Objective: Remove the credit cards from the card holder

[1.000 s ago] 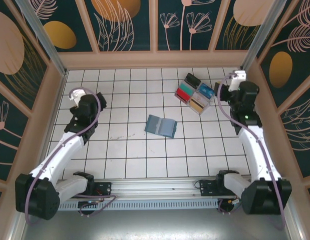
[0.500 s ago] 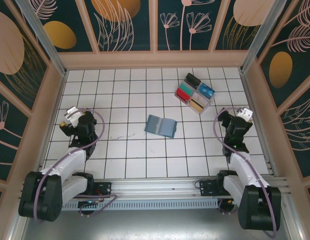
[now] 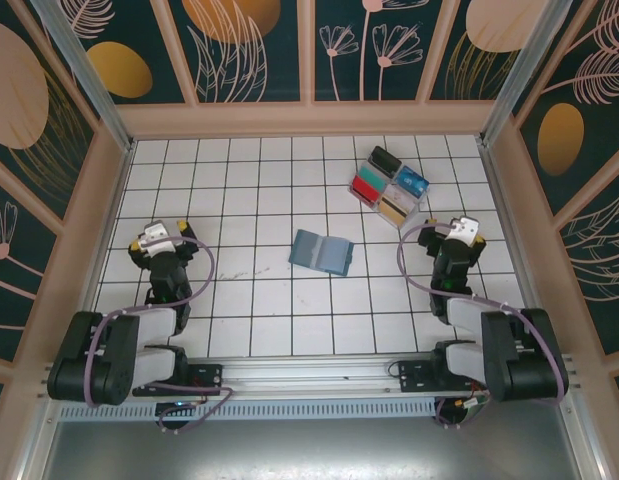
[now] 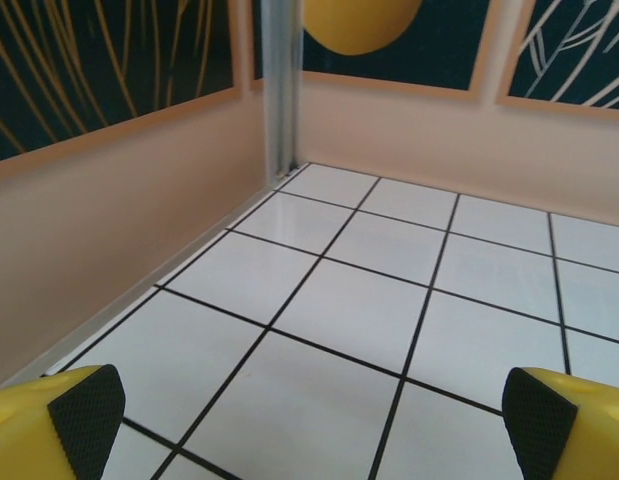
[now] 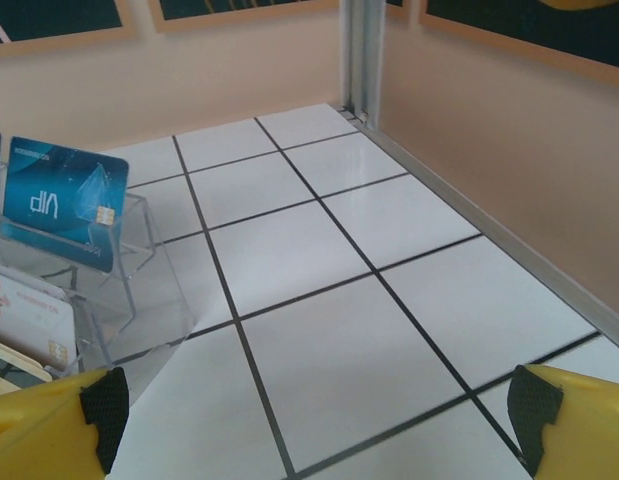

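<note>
One card holder lies opened flat on the tiled floor, between the two pincers and well apart from both; what its slots hold is too small to tell. The left pincer is off to the holder's left and the right pincer off to its right, each about level with it. One clear tray stands near the right pincer, ahead of it and to its left, touching neither the pincer nor the holder. From above, the tray shows black, blue, red and tan cards in its compartments. The right wrist camera sees the tray from the side at the left edge of its picture and makes out two cards standing in it, a blue card with a chip and a pale card nearer the pincer. The holder itself is seen only from above. In each wrist view the two yellow fingers sit at the bottom corners with their dark pads far apart and bare tile between them. So the jaws of both pincers are spread wide, and neither holds or touches anything. The left wrist camera looks along the floor to the side wall.
</note>
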Tool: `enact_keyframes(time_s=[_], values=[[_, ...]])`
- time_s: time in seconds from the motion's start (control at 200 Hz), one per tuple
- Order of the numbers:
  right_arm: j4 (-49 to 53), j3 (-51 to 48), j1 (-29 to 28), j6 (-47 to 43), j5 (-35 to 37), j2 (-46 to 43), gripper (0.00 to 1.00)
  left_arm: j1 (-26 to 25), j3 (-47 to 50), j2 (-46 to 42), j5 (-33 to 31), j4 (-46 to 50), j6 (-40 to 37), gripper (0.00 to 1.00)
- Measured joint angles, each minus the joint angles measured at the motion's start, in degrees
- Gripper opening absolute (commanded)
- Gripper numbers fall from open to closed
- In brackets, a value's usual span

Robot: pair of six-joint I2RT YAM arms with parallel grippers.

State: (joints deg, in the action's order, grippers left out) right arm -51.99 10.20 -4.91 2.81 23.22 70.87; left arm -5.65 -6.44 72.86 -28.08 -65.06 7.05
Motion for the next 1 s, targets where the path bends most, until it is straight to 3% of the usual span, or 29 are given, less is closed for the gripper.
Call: enact_keyframes(time_s=[0.3,0.485,1.001], values=[[-10.7,-0.2,0.8,-3.1,-5.7,7.0,0.99,2.0,0.3,11.6,9.6,-14.6,-1.9,0.99],[-15.1,0.5,1.7,-3.0,-8.5,13.4,0.99,2.7,0.3,13.7,12.0,-18.3,-1.9,0.99],[-12.6,5.4,4.2,-1.2,-11.0,14.6,0.99,3.1,-5.2,14.0,10.1,-11.8,-1.2,0.99]])
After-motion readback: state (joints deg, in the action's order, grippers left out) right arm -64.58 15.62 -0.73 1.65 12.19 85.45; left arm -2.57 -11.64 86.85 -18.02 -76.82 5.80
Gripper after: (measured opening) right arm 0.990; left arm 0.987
